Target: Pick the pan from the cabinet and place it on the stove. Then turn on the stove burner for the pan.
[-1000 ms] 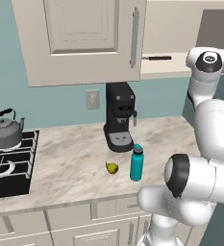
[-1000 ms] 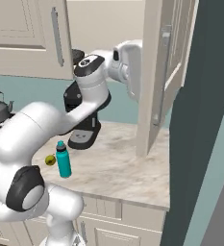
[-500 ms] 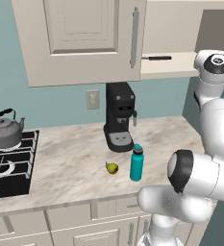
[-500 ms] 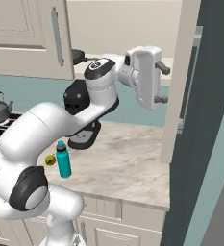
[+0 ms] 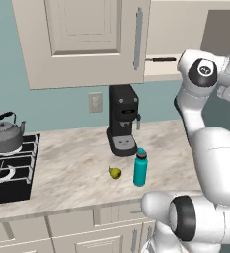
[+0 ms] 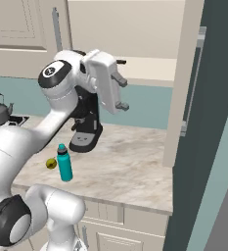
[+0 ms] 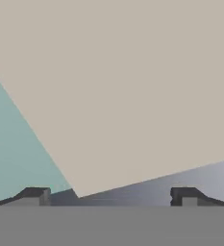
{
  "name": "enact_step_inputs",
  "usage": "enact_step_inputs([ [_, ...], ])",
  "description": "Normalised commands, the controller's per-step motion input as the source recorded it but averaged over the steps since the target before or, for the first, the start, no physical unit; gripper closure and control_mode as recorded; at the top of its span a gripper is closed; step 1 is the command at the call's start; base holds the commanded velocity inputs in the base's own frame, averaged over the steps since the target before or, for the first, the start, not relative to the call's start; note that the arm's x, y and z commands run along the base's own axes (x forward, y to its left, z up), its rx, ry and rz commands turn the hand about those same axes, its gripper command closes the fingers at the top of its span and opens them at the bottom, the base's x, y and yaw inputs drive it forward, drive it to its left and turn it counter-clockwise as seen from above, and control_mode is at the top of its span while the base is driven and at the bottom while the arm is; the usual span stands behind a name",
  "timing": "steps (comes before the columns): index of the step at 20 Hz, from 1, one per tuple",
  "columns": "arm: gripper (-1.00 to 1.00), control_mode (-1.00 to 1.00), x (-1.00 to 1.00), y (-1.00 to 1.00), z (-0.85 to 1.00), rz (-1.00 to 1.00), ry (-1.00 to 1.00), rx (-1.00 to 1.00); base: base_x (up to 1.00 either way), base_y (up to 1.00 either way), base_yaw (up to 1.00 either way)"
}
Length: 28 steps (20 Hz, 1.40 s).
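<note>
Pan handle, long, thin and black, pokes out along the shelf of the beige upper wall cabinet, just beside the claw at its own height; the round body of the pan is hidden behind the shut panelled door with its vertical silver bar handle. The claw hangs empty in front of the opened part of the cabinet, its two fingers spread wide apart; in the hand view the dark fingertips stand far from each other against a plain beige surface. A beige open cabinet door stands edge-on near the claw, on the side away from the pan. Below the claw lies the pale marbled stone counter, carrying a black coffee machine, a teal bottle with a dark cap and a small yellow-green pear. Well apart from the claw, at the counter's far end, sits the black gas stove with pale wire grates, and a grey kettle with an arched handle rests on it.
</note>
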Motion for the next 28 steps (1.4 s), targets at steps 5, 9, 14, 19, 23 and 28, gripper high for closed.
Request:
enact_step_inputs([
  [5,-1.0,-1.0,-0.06,1.0,0.08,0.08,-0.19,0.04,0.0,0.0,0.0],
  [9,-1.0,-1.0,0.0,0.98,0.19,0.12,-0.2,0.06,0.0,0.0,0.0],
  [14,-1.0,-1.0,0.01,0.8,0.28,0.17,-0.26,0.06,0.0,0.0,0.0],
  [19,-1.0,-1.0,0.04,0.74,0.24,0.24,-0.32,0.03,0.0,0.0,0.0],
  [23,-1.0,-1.0,0.12,0.61,0.1,0.29,-0.35,0.02,0.0,0.0,0.0],
  [28,-1.0,-1.0,0.33,0.25,0.0,0.33,-0.35,0.03,0.0,0.0,0.0],
])
